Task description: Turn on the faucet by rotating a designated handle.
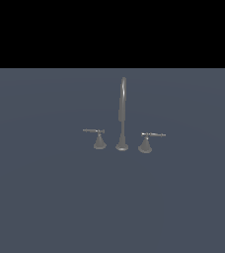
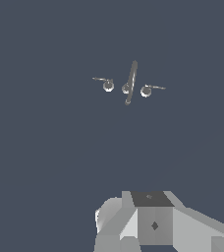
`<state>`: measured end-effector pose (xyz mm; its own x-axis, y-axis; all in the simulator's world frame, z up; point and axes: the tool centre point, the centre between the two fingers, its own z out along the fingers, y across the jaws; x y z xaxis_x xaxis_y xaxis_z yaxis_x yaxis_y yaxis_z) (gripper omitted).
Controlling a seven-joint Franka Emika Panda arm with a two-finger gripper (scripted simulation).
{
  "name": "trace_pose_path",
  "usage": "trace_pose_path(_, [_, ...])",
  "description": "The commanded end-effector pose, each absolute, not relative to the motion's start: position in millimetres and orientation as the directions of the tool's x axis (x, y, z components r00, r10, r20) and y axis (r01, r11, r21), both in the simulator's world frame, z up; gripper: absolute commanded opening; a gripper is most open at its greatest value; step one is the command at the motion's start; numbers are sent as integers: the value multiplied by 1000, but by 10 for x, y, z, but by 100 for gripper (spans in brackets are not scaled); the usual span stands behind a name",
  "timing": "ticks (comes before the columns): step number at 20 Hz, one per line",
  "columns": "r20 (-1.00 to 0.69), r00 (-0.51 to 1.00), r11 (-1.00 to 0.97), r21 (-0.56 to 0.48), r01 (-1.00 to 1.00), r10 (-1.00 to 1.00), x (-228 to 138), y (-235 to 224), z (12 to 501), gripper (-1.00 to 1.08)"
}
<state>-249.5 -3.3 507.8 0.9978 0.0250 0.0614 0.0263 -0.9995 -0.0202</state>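
The faucet (image 1: 122, 118) is a small grey set standing on the dark floor, with a tall thin arched spout on a round foot. The handle (image 1: 99, 139) is the duller cone toward the exterior view's left, and its thin dark lever points away from the spout. A twin handle (image 1: 145, 142) with a brighter lever stands on the spout's other side. In the wrist view the faucet (image 2: 129, 83) lies far off, with the handle (image 2: 107, 85) beside the spout. Only the gripper's grey body (image 2: 153, 224) shows there. Its fingers are out of view, and the arm is absent from the exterior view.
A flat dark blue-grey floor (image 1: 45, 197) surrounds the faucet on all sides. A wide stretch of the same floor (image 2: 133, 147) separates the gripper's body from the faucet in the wrist view.
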Motion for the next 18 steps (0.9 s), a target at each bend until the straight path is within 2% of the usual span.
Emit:
trace_pose_path(1, [61, 998, -999, -20, 26, 25, -2495, -33, 5078, -100])
trace_pose_path(10, [60, 998, -1000, -21, -18, -19, -2456, 46, 4966, -100])
trace_pose_path(18, [55, 990, -991, -23, -132, -133, -2340, 245, 4675, -100])
